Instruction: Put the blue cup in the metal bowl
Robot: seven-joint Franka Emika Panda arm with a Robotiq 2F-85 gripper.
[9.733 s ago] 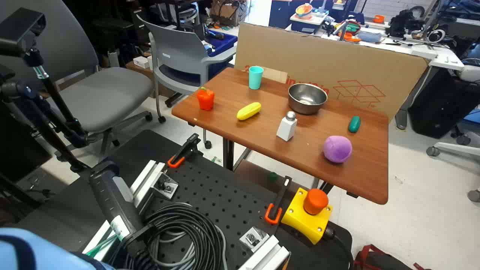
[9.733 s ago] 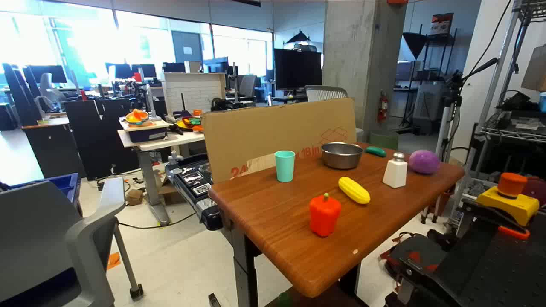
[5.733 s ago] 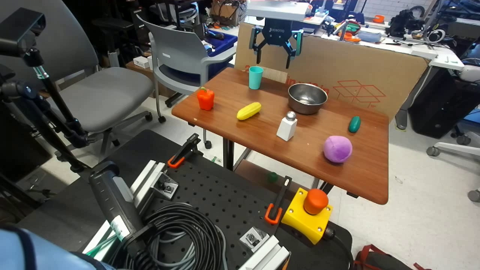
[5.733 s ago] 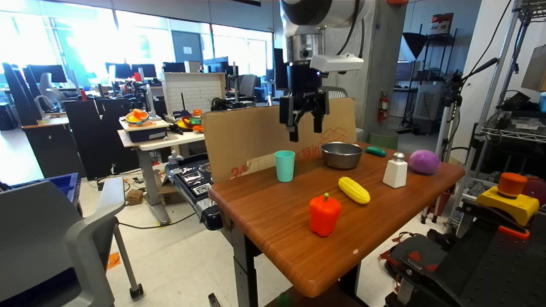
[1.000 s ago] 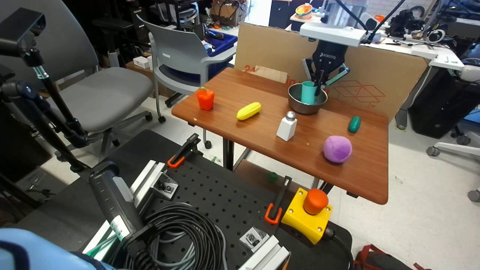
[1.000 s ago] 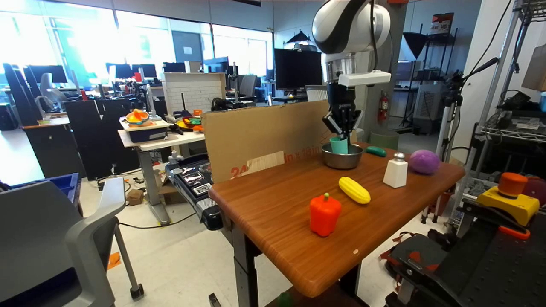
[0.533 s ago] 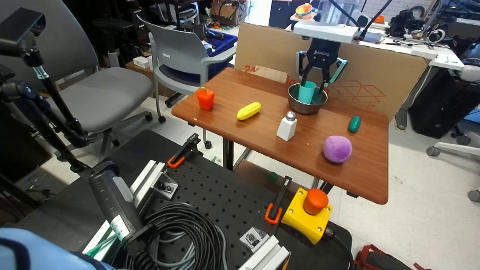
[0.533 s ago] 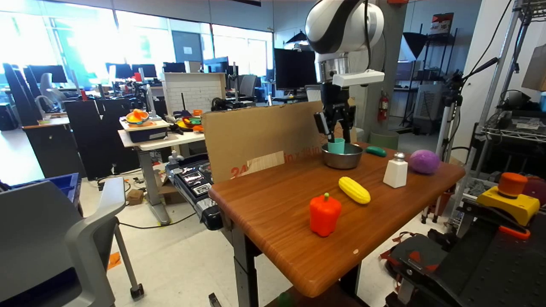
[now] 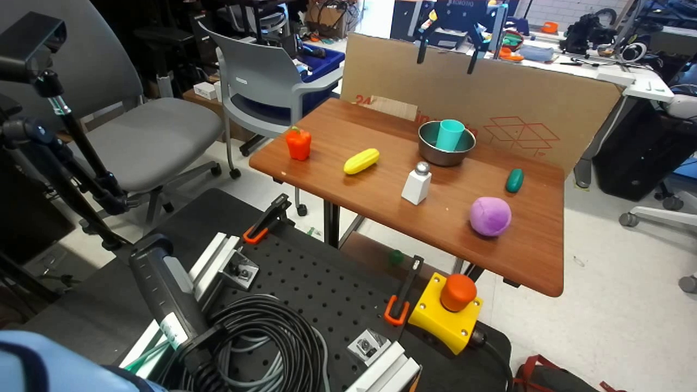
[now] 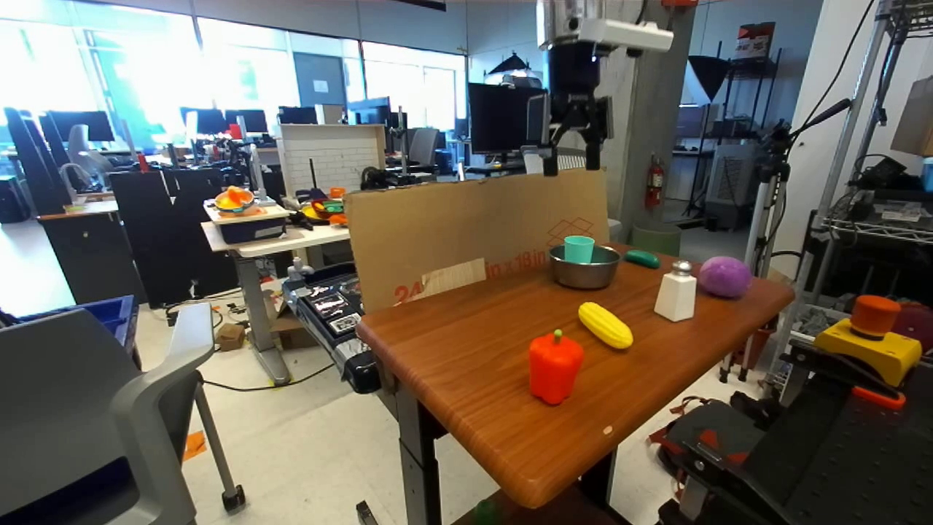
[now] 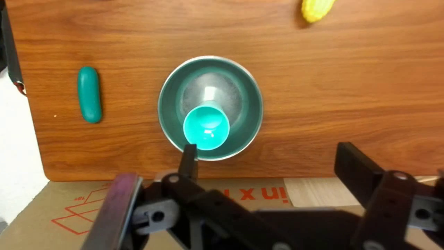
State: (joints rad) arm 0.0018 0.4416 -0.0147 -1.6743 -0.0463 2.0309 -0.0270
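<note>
The cup (image 11: pixel 206 127) stands inside the bowl (image 10: pixel 585 275), off its middle, seemingly upright; the tool (image 9: pixel 446 65) hangs well above the bowl, jaws wide, holding nothing; a low swing could clip the cup's rim and topple it; just past the bowl, cardboard (image 10: pixel 466 232) would block reaching on; near the bowl on the surface (image 10: pixel 496 394) are a salt shaker (image 10: pixel 676 295), green toy (image 11: pixel 89 95) and corn (image 10: pixel 605 325); farther from it, a ball (image 9: pixel 490 216) and pepper (image 10: pixel 555 370).

Red pepper (image 10: pixel 555 368), yel. corn (image 10: pixel 605 326), wht. shaker (image 10: pixel 676 297) on tbl (image 10: pixel 474 364).
</note>
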